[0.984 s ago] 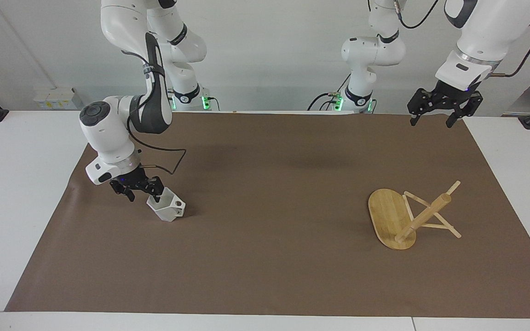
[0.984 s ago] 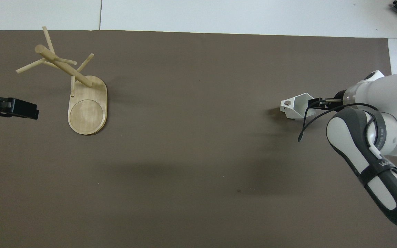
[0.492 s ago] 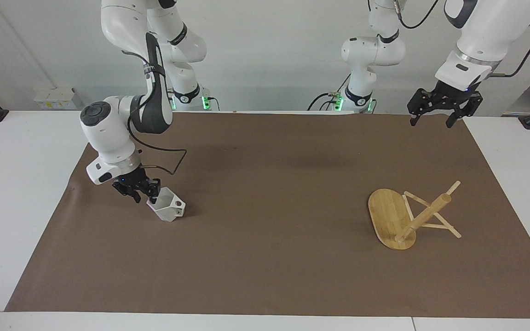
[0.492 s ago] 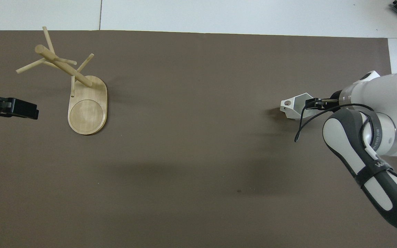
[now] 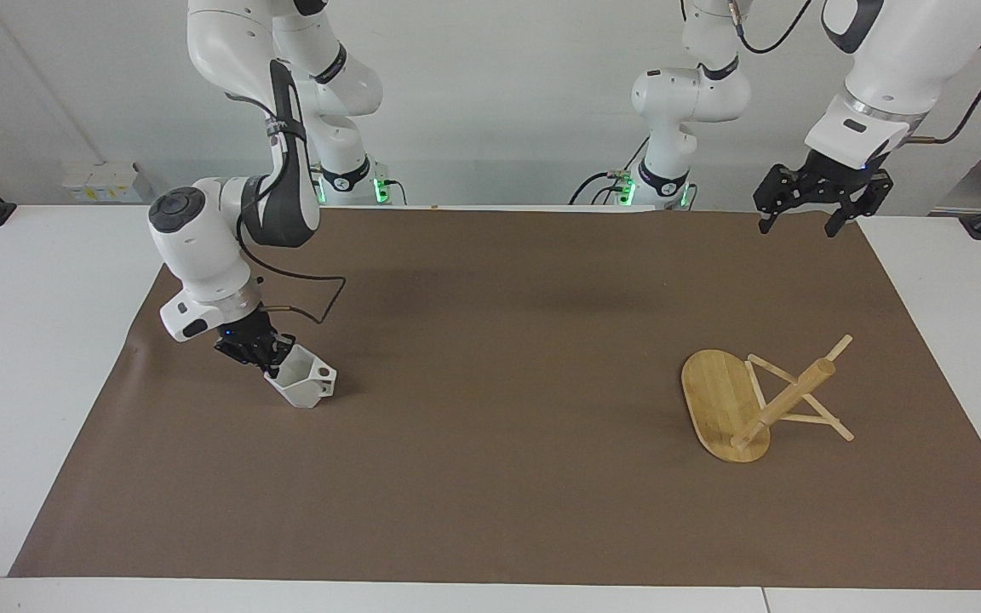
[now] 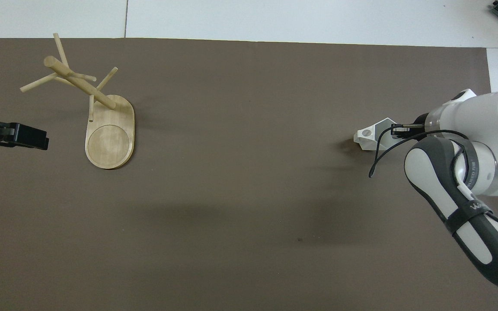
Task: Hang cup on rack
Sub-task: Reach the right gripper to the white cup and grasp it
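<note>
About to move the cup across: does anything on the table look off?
No. The rack stands upright, base flat on the mat, post and pegs up in the air. The right gripper is shut on the cup's rim; the left gripper waits open.

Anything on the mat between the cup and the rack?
Nothing: between the cup, held by the right pincer, and the rack lies only bare brown mat. Both views show it, the overhead one most plainly.

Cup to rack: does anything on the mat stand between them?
Nothing visible does. The right gripper is shut on the cup at the right arm's end; bare brown mat runs to the rack. The left gripper waits open, raised.
</note>
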Controlling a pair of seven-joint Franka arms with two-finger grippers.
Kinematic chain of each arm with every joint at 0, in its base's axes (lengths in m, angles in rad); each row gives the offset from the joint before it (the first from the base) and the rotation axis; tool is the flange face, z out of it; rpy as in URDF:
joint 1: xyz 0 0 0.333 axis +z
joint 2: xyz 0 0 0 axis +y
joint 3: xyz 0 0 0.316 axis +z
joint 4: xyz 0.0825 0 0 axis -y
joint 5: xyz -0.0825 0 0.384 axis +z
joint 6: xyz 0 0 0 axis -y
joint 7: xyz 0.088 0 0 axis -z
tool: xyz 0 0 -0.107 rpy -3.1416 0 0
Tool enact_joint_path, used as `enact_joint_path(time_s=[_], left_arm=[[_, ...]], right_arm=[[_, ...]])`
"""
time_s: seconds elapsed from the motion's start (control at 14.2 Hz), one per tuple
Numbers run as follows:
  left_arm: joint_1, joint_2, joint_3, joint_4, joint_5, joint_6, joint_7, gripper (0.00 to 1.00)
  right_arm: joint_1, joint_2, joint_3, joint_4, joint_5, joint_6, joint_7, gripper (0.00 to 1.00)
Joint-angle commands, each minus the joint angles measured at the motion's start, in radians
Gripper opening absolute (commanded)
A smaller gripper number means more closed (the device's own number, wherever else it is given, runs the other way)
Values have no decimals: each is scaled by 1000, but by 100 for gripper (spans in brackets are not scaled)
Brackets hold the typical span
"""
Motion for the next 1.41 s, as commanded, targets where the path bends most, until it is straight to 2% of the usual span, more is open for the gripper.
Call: enact_joint_path(time_s=[0.0, 0.35, 0.63, 0.84, 1.05, 1.2, 1.34], left_arm=[[-7, -29, 10, -34, -12, 15, 10, 100], [-6, -27, 10, -34, -12, 33, 13, 100], [-1, -27, 10, -34, -12, 35, 10, 100], [-1, -27, 13, -33, -12, 28, 7, 100], [5, -27, 14, -33, -12, 16, 9, 100], [5, -27, 16, -33, -12, 24, 7, 100], [5, -27, 17, -33, -12, 18, 5, 100]], right_arm=[[-5, -4, 6, -2, 2, -4, 21, 0], [-5, -11, 20, 101, 2, -139, 18, 0], [-5, -27, 21, 107, 1, -145, 11, 0], [-5, -49, 51, 129, 2, -174, 7, 0], [-5, -46, 95, 236, 4, -277, 7, 0], [-7, -49, 132, 253, 6, -299, 15, 0], [-7, -60, 167, 258, 63, -322, 17, 0]])
